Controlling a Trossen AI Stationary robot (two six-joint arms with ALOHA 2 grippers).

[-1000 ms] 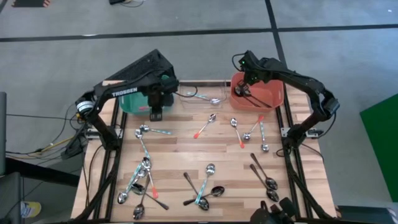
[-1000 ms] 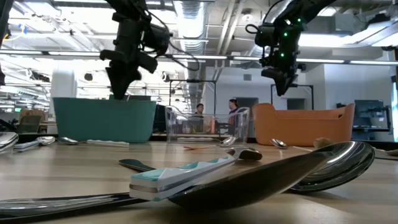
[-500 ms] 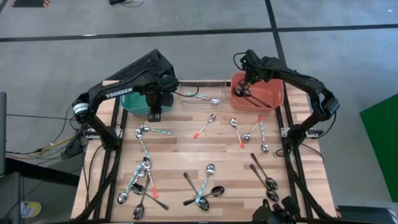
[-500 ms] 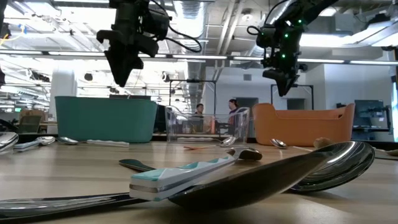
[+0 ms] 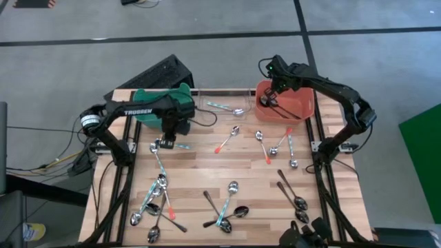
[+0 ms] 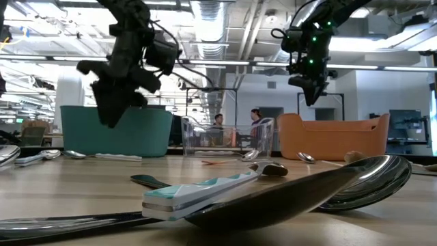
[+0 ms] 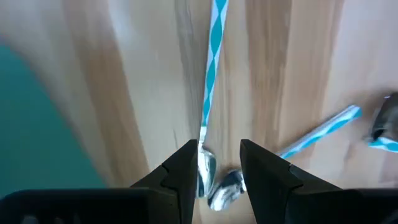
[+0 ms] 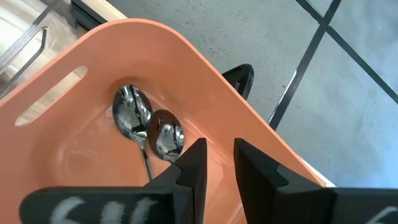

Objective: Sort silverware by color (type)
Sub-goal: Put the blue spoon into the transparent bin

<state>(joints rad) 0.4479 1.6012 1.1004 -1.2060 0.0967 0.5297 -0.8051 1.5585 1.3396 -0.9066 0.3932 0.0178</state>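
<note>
I have the left gripper [image 7: 219, 163] hanging above the left far part of the table [image 5: 207, 169], fingers slightly parted and empty, just near-side of the teal bin [image 5: 148, 114]. Directly under it lies a teal spoon [image 7: 210, 99], its bowl between my fingertips in the wrist view, with a second teal-handled spoon [image 7: 320, 130] angled beside it. The right gripper [image 8: 216, 163] hovers over the orange bin [image 8: 186, 81], also slightly parted, holding nothing; two dark spoons [image 8: 146, 127] lie inside the bin. The other spoons [image 5: 227, 200] are scattered across the table, mostly nearer than both grippers.
</note>
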